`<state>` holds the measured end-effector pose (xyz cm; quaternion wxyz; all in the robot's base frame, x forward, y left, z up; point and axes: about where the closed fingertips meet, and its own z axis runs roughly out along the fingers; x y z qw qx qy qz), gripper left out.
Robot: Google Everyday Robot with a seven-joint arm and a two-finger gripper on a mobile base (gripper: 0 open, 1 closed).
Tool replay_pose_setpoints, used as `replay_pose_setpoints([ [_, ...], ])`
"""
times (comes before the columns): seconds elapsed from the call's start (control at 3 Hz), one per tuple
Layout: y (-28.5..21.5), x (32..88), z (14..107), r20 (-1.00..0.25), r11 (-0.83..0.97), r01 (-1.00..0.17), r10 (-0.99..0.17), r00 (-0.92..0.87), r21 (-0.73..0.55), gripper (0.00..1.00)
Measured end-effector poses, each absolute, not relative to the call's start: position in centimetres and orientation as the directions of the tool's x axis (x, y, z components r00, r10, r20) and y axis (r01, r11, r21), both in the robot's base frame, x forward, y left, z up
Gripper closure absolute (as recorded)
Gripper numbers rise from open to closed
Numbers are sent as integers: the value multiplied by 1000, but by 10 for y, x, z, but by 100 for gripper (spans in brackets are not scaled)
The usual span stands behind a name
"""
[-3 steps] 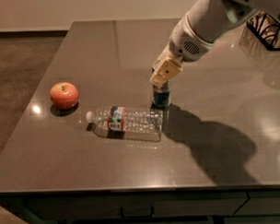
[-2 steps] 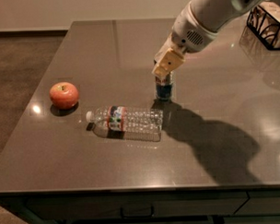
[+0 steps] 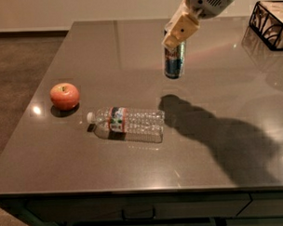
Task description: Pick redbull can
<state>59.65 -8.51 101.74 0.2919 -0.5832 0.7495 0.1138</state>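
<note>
- Redbull can (image 3: 174, 62) hung upright in the air above the far middle of the table (image 3: 87, 172), its base clear of the surface.
- Its blue and silver panels faced the camera, and its top was tucked up into the gripper.
- The gripper (image 3: 177, 35) came down from the upper edge of the view, right of centre, and sat directly over the can.
- The jaws were pinching the can by its upper end, with 1 tan finger (image 3: 182, 28) lying across the front of the can's top.
- A dark shadow (image 3: 217, 135) of the arm and can lay on the table nearer the camera, apart from the can itself, and ran toward the right front corner.
- 1 clear plastic water bottle (image 3: 128, 125) lay on its side near the front, white cap pointing left, well apart from the can.
- 1 red apple (image 3: 64, 95) sat on the table to the left of the bottle, near it but not touching.
- A black wire basket (image 3: 267, 18) stood at the far right corner of the table, partly cut off by the edge of the view.
- A drawer handle (image 3: 138, 212) showed under the table's front edge.
</note>
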Motion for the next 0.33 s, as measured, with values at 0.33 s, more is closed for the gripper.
replay_pose_setpoints([
  [0.33, -85, 597, 1017, -570, 294, -941, -808, -149, -170, 100],
])
